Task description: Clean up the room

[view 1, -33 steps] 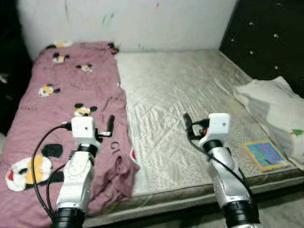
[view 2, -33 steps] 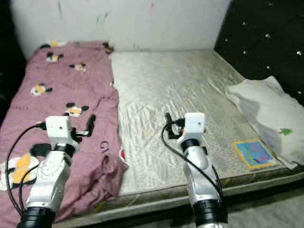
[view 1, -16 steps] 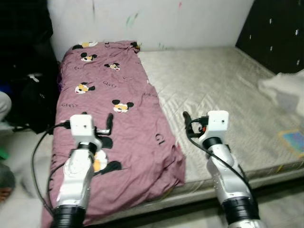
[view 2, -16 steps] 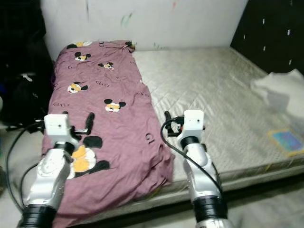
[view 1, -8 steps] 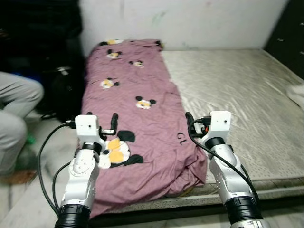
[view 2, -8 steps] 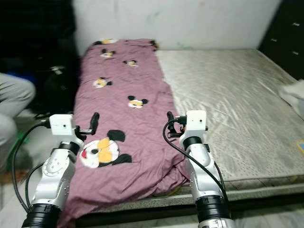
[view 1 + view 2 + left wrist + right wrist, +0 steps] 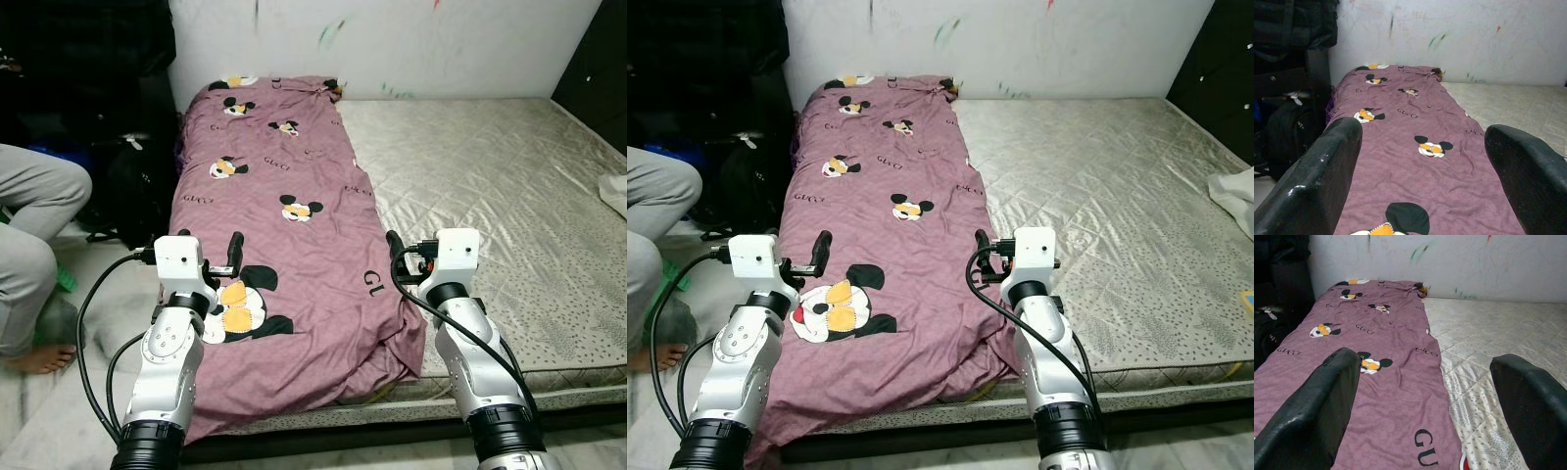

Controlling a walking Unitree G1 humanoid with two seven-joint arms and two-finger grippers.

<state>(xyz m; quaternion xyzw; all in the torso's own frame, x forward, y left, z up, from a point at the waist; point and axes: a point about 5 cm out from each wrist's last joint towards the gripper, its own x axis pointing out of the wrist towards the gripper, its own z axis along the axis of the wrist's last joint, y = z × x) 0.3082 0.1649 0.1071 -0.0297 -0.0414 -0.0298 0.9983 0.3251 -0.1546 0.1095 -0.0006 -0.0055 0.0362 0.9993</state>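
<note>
Snagging is the main risk I see: the mauve cartoon-mouse bedsheet [image 7: 284, 235] lies folded along the left half of the pale quilted mattress [image 7: 509, 186], its near end bunched and drooping over the bed's front edge, and a pincer that bites only one layer would likely drag the folds into a worse heap instead of spreading them. At far left a person's grey-trousered leg [image 7: 34, 211] and bare foot rest on the floor close to the bed, beside a black backpack [image 7: 132, 191] against the dark furniture; a wide sweep of the left arm toward that side could strike either. Black cables loop off both wrists and could catch on the cloth's ruffled edge. At the far right rim a white pillow corner [image 7: 615, 194] sits well apart from the sheet, so it is unlikely to interfere.

Both silver arms are raised with elbows bent, forearms pointing ahead. The left pincer [image 7: 233, 255] hovers above the large mouse print near the sheet's lower left, fingers spread wide and holding nothing, as the left wrist view confirms. The right pincer [image 7: 395, 253] hovers over the sheet's right border where it meets bare mattress, likewise spread and empty, clear of the fabric.
</note>
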